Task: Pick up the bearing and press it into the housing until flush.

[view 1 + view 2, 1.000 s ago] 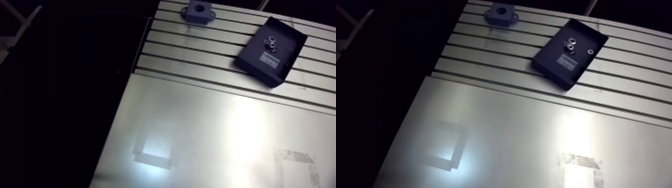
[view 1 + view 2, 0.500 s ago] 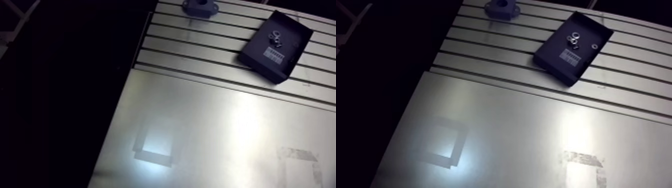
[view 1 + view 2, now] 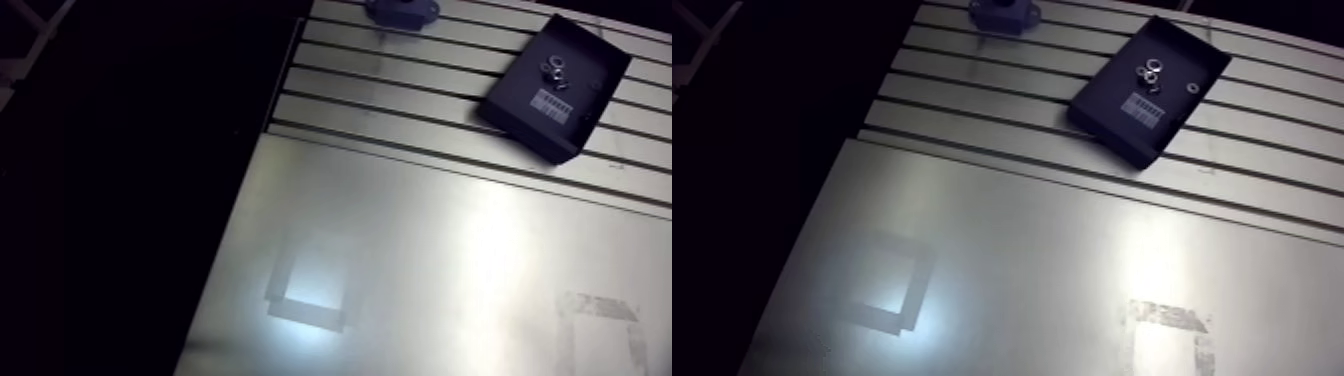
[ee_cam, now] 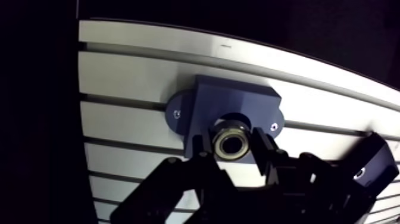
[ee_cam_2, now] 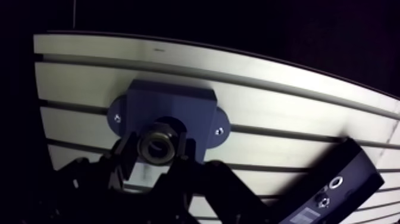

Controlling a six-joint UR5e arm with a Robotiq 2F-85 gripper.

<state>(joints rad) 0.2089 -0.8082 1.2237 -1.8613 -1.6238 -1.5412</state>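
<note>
Squarely over the housing, pincer pointing down at its bore, clamped on the bearing

Saw a black tray lying askew on the slotted table, holding a few small metal rings and a barcode label.

Open slotted table around housing; tray near, beside claw clamping bearing, apart from housing.
</note>
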